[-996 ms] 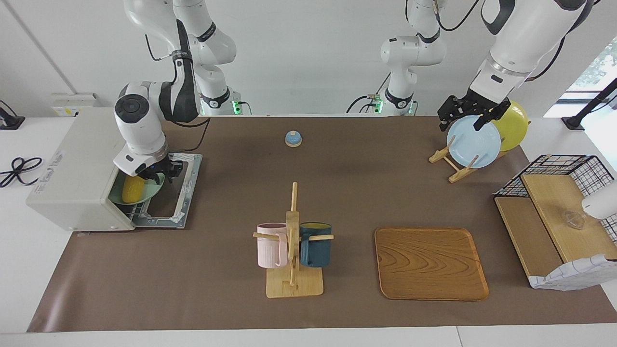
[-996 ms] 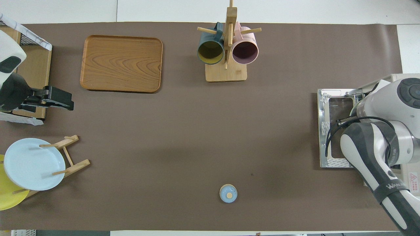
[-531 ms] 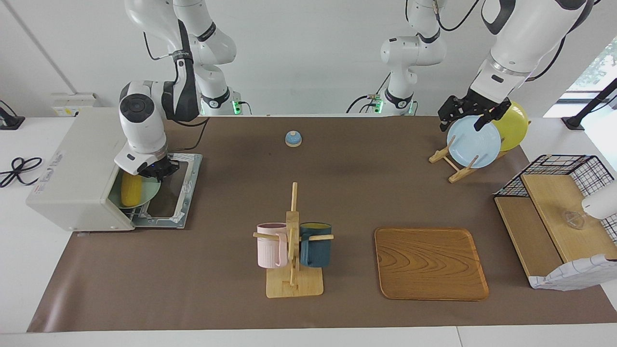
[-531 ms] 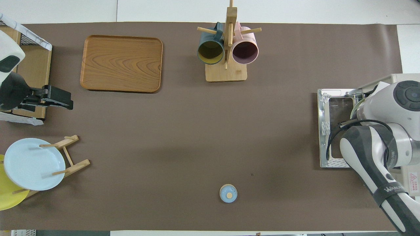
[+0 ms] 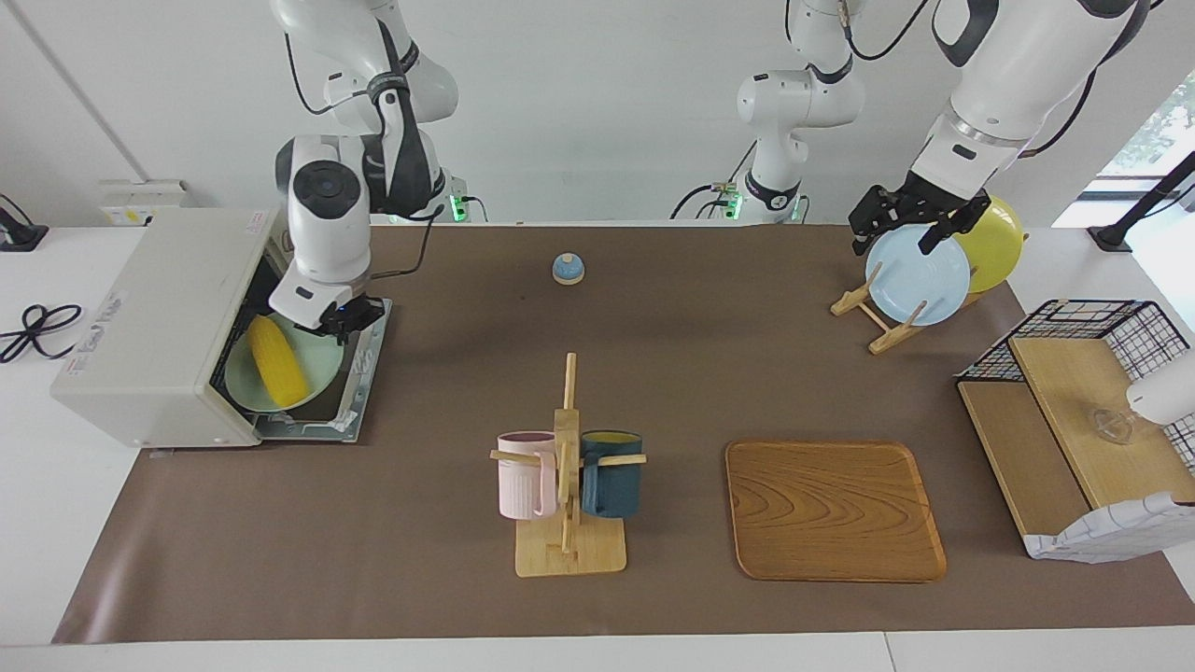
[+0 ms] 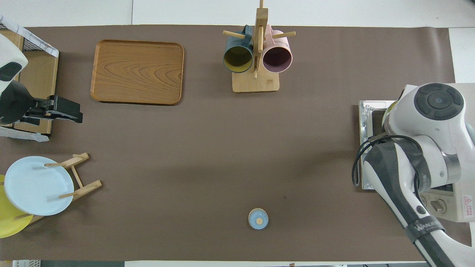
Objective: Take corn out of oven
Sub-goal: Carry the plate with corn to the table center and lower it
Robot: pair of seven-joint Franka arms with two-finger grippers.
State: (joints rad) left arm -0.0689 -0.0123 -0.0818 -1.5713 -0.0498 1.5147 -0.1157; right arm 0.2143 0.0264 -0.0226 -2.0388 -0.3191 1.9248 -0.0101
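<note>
The off-white oven [image 5: 159,317] stands at the right arm's end of the table, its door [image 5: 362,369] folded down flat. A pale green plate [image 5: 322,369] lies half out of the oven mouth, over the door. The yellow corn [image 5: 277,367] lies on that plate. My right gripper [image 5: 338,322] is shut on the plate's rim at the side nearer the robots. In the overhead view the right arm's wrist hides this gripper, the plate and the corn; only the oven [image 6: 460,207] and its door [image 6: 365,148] show. My left gripper [image 5: 910,229] [image 6: 76,115] waits open in the air between the plate rack and the wooden tray.
A plate rack holds a light blue plate [image 5: 917,280] and a yellow plate [image 5: 994,243] at the left arm's end. A wire shelf [image 5: 1074,420] stands beside it, a wooden tray [image 5: 834,509] and a mug rack [image 5: 567,467] farther out, and a small bell [image 5: 568,269] near the robots.
My right gripper closed on the green plate's rim and drew the plate with the corn partly out of the oven, over the door. The left arm stayed put.
</note>
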